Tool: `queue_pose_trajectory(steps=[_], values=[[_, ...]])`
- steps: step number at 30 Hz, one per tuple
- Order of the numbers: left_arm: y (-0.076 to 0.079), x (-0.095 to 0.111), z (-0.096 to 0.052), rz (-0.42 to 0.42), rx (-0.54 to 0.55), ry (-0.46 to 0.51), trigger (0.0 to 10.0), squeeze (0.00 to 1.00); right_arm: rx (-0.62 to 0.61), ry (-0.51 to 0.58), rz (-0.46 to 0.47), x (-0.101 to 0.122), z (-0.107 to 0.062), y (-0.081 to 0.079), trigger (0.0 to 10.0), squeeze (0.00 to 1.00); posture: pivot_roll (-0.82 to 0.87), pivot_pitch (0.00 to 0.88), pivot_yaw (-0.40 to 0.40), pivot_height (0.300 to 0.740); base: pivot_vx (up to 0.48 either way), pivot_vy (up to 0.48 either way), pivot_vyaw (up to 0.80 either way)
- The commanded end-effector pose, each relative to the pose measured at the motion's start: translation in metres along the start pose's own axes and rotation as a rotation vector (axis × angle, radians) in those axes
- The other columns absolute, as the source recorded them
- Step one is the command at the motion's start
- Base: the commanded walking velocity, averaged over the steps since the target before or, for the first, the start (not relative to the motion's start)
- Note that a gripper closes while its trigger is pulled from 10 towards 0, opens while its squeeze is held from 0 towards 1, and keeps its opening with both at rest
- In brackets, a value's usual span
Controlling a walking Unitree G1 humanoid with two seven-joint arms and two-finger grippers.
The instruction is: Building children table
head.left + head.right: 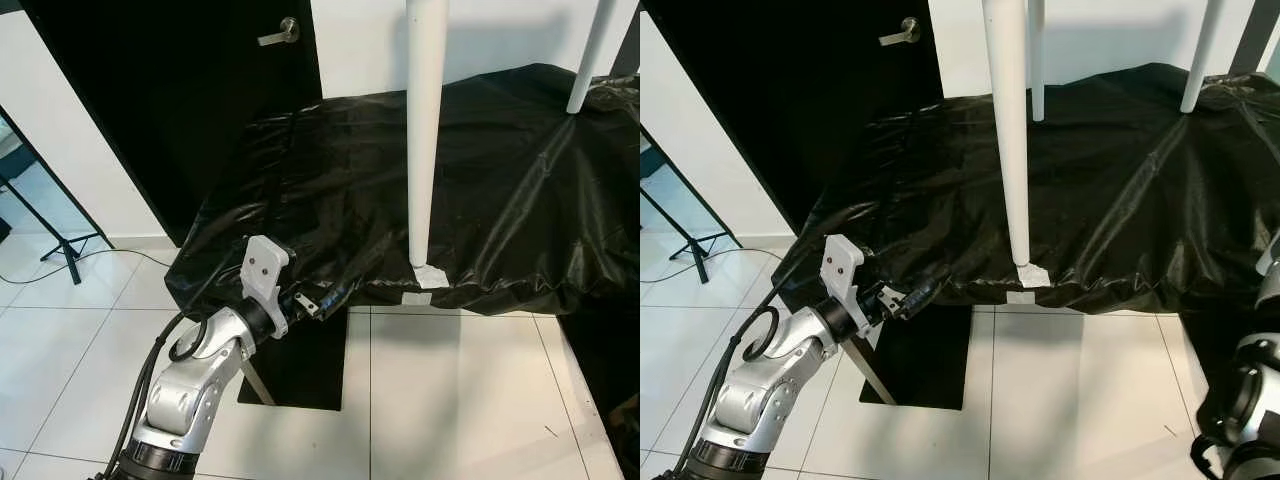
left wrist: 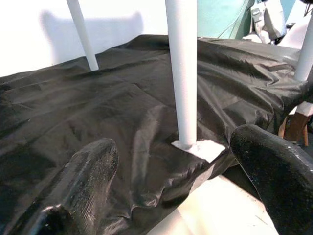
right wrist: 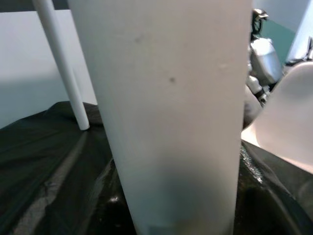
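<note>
Left gripper (image 1: pixel 902 298) at lower left hovers above the black cover's (image 1: pixel 500 190) edge, fingers spread apart; white leg (image 1: pixel 426 130) stands upright at centre; right gripper's state I cannot tell.

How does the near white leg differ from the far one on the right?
The near leg stands at the black sheet's front edge, its foot on a bare white patch; the far leg stands at the back, on the sheet. The near leg looks upright; the far leg leans. Both are white and round.

A table leg (image 1: pixel 425 130) stands upright on the sheet (image 1: pixel 500 190) near its front edge. Behind it to the right stands a second leg (image 1: pixel 592 55); the door (image 1: pixel 180 90) lies to its left.
</note>
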State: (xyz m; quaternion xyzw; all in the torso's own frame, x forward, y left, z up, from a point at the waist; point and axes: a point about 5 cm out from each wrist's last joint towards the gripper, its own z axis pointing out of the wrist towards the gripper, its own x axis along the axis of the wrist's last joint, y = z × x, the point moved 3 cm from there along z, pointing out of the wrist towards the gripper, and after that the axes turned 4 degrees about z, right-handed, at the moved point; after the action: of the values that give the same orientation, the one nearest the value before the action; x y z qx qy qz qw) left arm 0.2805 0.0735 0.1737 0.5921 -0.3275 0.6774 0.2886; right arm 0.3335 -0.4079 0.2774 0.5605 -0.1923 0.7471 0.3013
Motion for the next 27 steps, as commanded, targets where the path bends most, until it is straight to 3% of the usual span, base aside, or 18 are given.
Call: queue_pose_trajectory(steps=[1, 6, 7, 10, 18, 19, 20, 27], values=[[-0.009, -0.004, -0.006, 0.006, 0.09, -0.032, 10.0, 0.0, 0.066, 0.074, -0.02, 0.013, 0.002, -0.012, 10.0, 0.0, 0.03, 0.0, 0.066, 0.74, 0.0, 0.0, 0.0], [-0.01, -0.003, -0.009, 0.007, 0.102, -0.035, 10.0, 0.0, 0.067, 0.045, -0.01, -0.001, -0.001, -0.007, 10.0, 0.0, 0.04, 0.0, 0.067, 0.74, 0.0, 0.0, 0.0], [-0.011, -0.003, -0.011, 0.007, 0.108, -0.038, 10.0, 0.0, 0.054, 0.038, -0.028, -0.005, -0.001, -0.002, 10.0, 0.96, 0.04, 0.0, 0.07, 0.74, 0.0, 0.0, 0.0], [-0.011, -0.004, -0.012, 0.009, 0.11, -0.044, 10.0, 0.0, 0.052, 0.041, -0.023, -0.007, -0.001, 0.001, 10.0, 1.0, 0.05, 0.0, 0.07, 0.74, 0.0, 0.0, 0.0], [-0.01, -0.003, -0.016, -0.002, 0.113, -0.05, 10.0, 0.0, 0.056, 0.068, -0.02, -0.009, -0.003, 0.006, 10.0, 1.0, 0.05, 0.0, 0.067, 0.74, 0.0, 0.0, 0.0], [-0.01, -0.003, -0.017, -0.003, 0.111, -0.051, 10.0, 0.0, 0.061, 0.076, -0.024, -0.009, -0.005, 0.005, 10.0, 0.29, 0.06, 0.0, 0.065, 0.74, 0.0, 0.0, 0.0], [-0.009, -0.003, -0.017, -0.003, 0.109, -0.052, 10.0, 0.0, 0.064, 0.087, -0.025, -0.01, -0.006, 0.004, 10.0, 0.0, 0.06, 0.0, 0.065, 0.74, 0.0, 0.0, 0.0], [-0.009, -0.004, -0.02, -0.006, 0.114, -0.056, 10.0, 0.0, 0.097, 0.153, -0.005, -0.017, -0.026, -0.006, 10.0, 0.0, 0.06, 0.0, 0.057, 0.74, 0.0, 0.0, 0.0]])
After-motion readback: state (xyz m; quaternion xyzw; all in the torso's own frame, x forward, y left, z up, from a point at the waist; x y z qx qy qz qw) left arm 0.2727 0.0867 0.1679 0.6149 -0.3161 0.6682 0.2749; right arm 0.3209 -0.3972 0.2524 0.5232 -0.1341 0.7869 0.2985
